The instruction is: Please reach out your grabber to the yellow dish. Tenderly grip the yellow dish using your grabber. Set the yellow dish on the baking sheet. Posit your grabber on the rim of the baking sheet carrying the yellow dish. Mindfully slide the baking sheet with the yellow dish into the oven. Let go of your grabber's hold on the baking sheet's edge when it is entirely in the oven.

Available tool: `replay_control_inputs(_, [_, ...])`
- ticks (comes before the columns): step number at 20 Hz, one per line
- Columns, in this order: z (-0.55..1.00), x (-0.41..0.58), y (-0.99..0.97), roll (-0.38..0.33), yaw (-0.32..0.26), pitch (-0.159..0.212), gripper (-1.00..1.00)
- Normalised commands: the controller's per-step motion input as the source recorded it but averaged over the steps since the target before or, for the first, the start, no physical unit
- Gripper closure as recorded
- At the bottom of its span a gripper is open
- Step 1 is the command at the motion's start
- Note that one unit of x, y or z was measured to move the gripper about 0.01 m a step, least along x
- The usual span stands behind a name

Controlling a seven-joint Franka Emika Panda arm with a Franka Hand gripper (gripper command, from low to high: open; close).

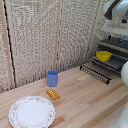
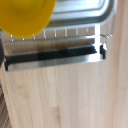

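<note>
Yellow dish (image 1: 104, 55) resting on the baking sheet (image 1: 111, 64), out in front of the dark oven (image 1: 118, 46) at the exterior view's far right — same dish (image 2: 26, 15) and rack bars (image 2: 65, 34) seen close in the wrist view. Arm (image 1: 116, 14) high above the oven; tool not seen in the wrist view. On the wooden bench (image 1: 85, 100): blue cup (image 1: 52, 78) near centre, small orange block (image 1: 52, 94) just in front of it, white plate (image 1: 32, 111) nearer, to the left.

Tabletop (image 1: 95, 105) was pale matt wood planks. Bowl (image 1: 104, 55) looked glossy yellow plastic. Rack (image 1: 107, 65) was dark wire metal, its front bar (image 2: 52, 56) shiny. Plate (image 1: 32, 112) looked glazed.
</note>
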Motion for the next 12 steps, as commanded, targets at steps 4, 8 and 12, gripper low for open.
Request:
replay_control_inputs(4, [0.03,-0.081,-0.01,-0.267,0.236,0.099,-1.00])
replay_control_inputs(8, [0.00,-0.133,-0.04,-0.305,0.225,0.091,-1.00])
replay_control_inputs(12, [0.00,-0.146,0.00,-0.279,0.236,0.117,-1.00])
